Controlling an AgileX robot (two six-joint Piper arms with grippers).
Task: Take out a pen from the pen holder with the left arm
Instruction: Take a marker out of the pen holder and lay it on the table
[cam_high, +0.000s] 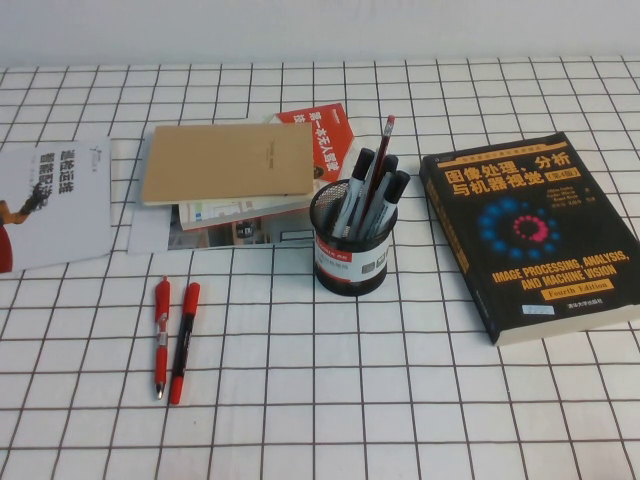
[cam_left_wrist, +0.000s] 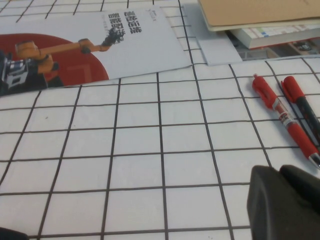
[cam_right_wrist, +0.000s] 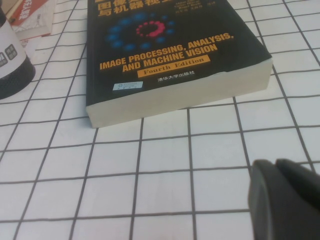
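At 1 o'clock of left gripper (cam_left_wrist: 282, 200): holder (cam_high: 353, 262), pens (cam_high: 372, 190) near-upright.
Jaws open, empty, by loose red pens (cam_left_wrist: 281, 111); right gripper (cam_right_wrist: 280, 197) near book (cam_right_wrist: 165, 55), grip unclear.

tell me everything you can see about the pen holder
A black mesh cylinder, the pen holder stands upright on the checked tablecloth between the book stack and the black textbook, white-and-red label in front. Several dark-capped pens lean inside. Neither the left gripper, open, low over the cloth, nor the right gripper, near the textbook's front edge, touches it.
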